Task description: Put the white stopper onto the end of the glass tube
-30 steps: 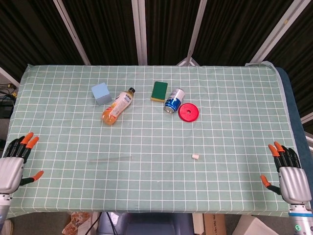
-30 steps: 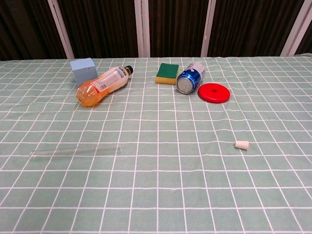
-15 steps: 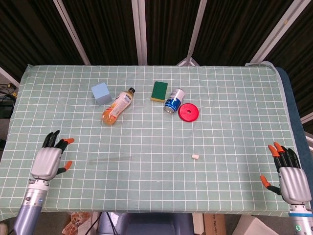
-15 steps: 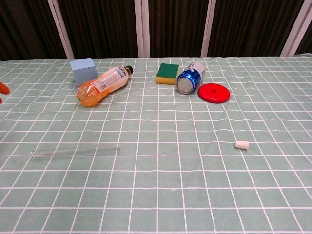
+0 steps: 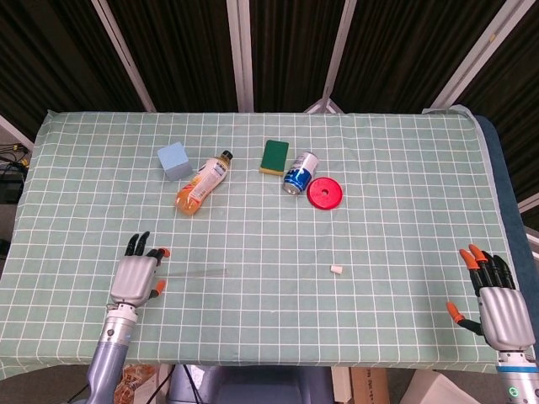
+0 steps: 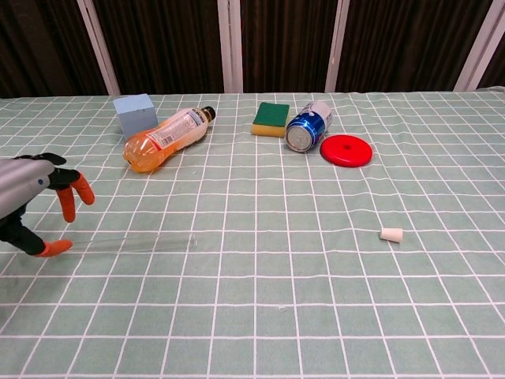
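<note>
Near front-left table (image 5: 404, 168) edge: left hand (image 5: 137, 278), open, at glass tube's (image 5: 198, 272) left end
Tube axis: parallel to front edge
White stopper (image 5: 336, 269): well right
Right hand (image 5: 498, 305): open, front-right corner

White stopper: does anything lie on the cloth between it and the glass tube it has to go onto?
Nothing visible does. The white stopper lies alone on bare cloth, and the stretch leftward to the glass tube holds nothing. The bottle, can and red disc sit farther back, off that line.

- White stopper (image 6: 390, 234) — small, stubby, lying on its side on the table's checked cloth, right of centre.
- Glass tube (image 6: 134, 239) — clear, thin, lying flat, well apart to the left.
</note>
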### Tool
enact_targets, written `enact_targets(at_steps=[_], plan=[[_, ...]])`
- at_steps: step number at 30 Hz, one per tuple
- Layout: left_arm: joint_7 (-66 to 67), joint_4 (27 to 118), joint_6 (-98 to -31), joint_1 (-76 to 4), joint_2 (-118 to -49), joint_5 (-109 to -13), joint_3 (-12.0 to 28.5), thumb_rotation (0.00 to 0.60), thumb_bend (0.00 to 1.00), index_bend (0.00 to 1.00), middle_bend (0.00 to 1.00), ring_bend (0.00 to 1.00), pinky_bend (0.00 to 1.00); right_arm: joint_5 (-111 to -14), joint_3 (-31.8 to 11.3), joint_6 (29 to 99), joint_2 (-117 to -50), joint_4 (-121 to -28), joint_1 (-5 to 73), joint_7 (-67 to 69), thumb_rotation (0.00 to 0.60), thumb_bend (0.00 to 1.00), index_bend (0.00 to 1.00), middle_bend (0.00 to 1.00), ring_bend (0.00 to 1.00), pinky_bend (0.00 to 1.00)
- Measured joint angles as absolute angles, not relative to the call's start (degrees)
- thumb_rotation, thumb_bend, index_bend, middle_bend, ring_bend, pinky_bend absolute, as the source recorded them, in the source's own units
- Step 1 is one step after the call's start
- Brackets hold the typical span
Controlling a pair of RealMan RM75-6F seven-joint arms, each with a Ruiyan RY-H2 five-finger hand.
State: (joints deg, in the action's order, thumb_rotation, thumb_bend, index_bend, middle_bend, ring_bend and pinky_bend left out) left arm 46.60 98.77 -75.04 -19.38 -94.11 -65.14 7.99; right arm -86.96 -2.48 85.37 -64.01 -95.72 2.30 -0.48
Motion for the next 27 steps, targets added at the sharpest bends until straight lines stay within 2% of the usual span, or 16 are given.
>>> enact_targets(at_steps=[13, 27], plan=[[50.49, 96.15, -75.7, -21.93, -99.91, -59.76, 8.48, 0.6, 0.41, 0.42, 0.4, 0.05, 0.0, -86.68, -2.47, 84.94, -63.75, -96.04, 2.43, 0.32, 0.6, 0.31, 0.0, 0.0, 0.0, 0.0], [51.91, 94.59, -76.51, -23.78, -102.4, -56.75, 9.11, 0.6, 0.43, 0.42, 0.42, 0.05, 0.0, -86.58, -2.41, 84.74, -63.57, -96.21, 2.49, 0.75, 0.6, 0.31, 0.0, 0.0, 0.0, 0.0]])
